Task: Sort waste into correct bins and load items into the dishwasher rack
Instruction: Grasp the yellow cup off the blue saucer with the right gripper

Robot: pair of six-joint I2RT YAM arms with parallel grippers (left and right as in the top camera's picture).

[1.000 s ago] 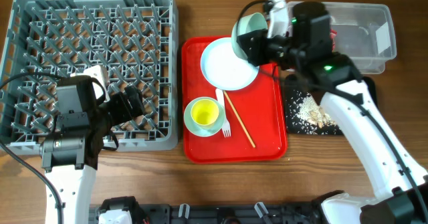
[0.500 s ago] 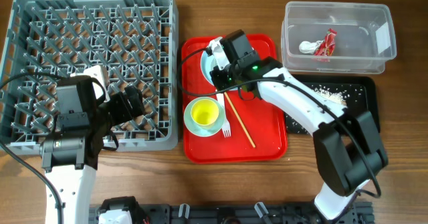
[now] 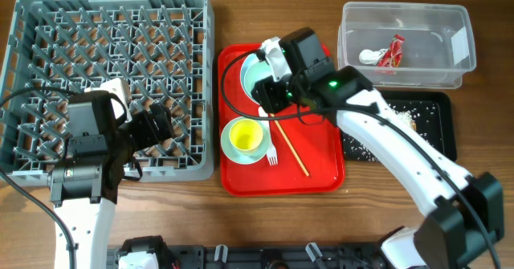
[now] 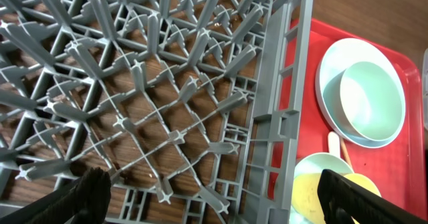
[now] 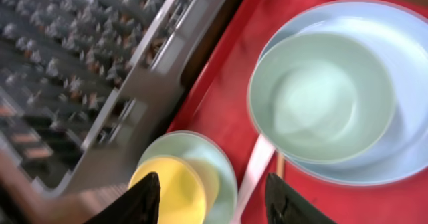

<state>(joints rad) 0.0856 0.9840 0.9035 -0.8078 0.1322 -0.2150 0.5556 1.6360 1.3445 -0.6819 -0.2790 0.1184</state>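
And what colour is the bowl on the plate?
The bowl is pale mint green; the right wrist view shows it best.

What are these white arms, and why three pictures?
They are two robot arms with two-finger grippers. One picture looks down from above; the other two come from a camera on each wrist. The left gripper is open over the grey rack, holding nothing. The right gripper is open too, over the red tray, where a mint bowl sits on a white plate. Nearby a yellow cup sits in another bowl, beside a fork and chopstick. A red wrapper lies in the clear tub; crumbs on the black tray.
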